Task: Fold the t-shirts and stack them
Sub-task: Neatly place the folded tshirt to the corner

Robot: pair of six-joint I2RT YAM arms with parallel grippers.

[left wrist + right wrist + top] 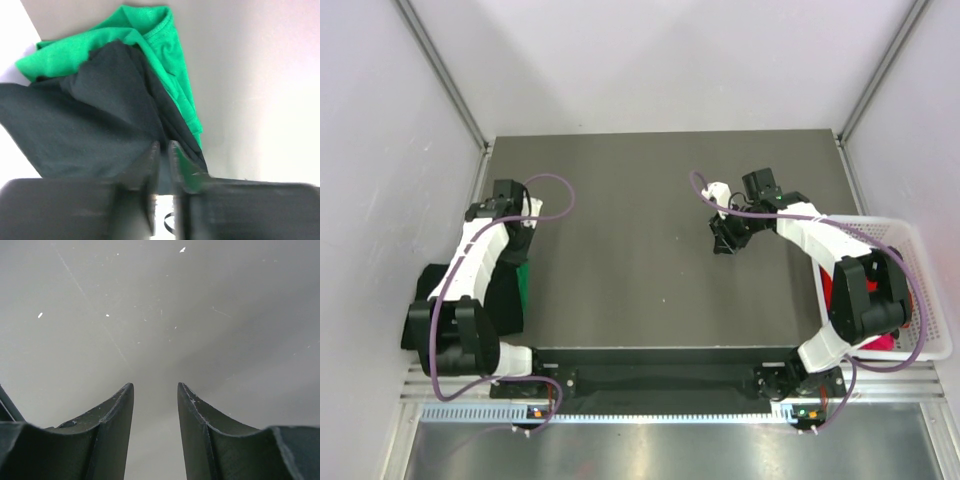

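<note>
A black t-shirt (pixel 85 115) lies crumpled on top of a bright green t-shirt (pixel 165 45) at the table's left edge; both show in the top view, black (pixel 503 300) and green (pixel 525 285). My left gripper (pixel 163 146) is over them (pixel 523 243), its jaws nearly closed, well above the black shirt. My right gripper (pixel 155 386) is open and empty, low over bare table right of centre (pixel 725 240). A red t-shirt (pixel 830 285) and a pink one (pixel 885 343) lie in the basket, mostly hidden by the right arm.
A white mesh basket (pixel 920 270) stands at the table's right edge beside the right arm. Part of the black cloth hangs past the table's left edge (pixel 430 275). White walls close in the table (pixel 640 200) on three sides.
</note>
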